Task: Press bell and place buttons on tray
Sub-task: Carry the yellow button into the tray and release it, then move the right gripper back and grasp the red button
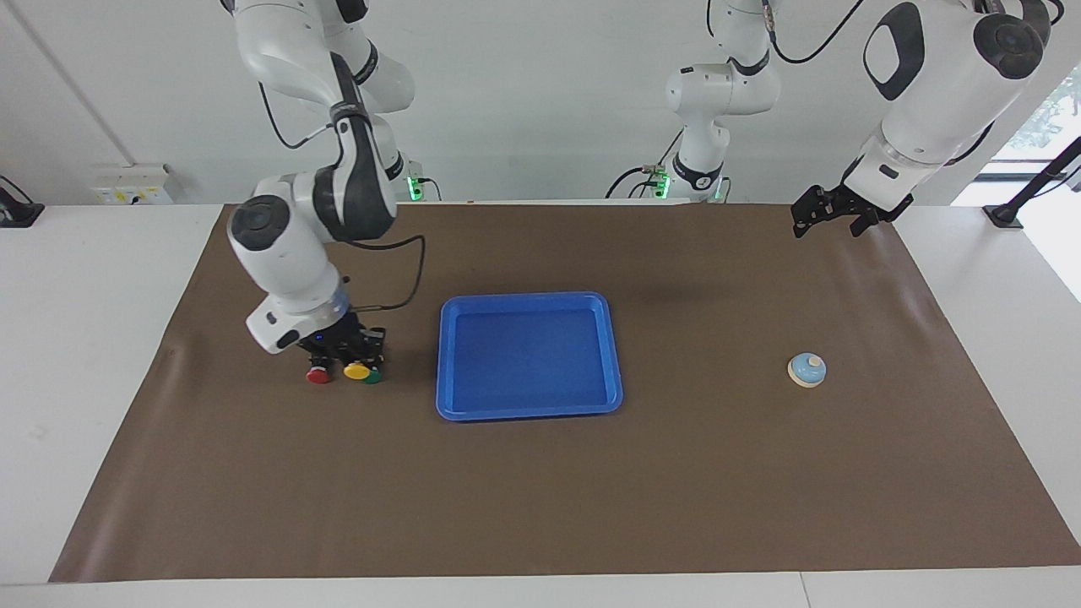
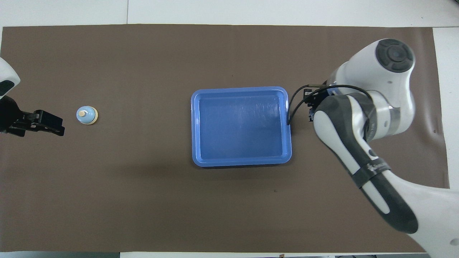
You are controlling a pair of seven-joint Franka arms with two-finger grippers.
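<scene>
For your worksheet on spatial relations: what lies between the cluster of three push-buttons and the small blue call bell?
The shallow bright blue plastic tray, empty, lies between the buttons and the bell; the facing view shows it.

White table [image 1: 101,355] under brown mat [image 1: 540,498]; on it tray [image 1: 529,410], bell [image 1: 806,370]; buttons [image 1: 346,372] held above it

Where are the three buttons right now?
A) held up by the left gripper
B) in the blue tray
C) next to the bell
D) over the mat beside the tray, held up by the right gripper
D: the buttons are over the mat beside the tray, toward the right arm's end, held up by the right gripper; nothing lies in the tray, and the bell stands alone.
</scene>
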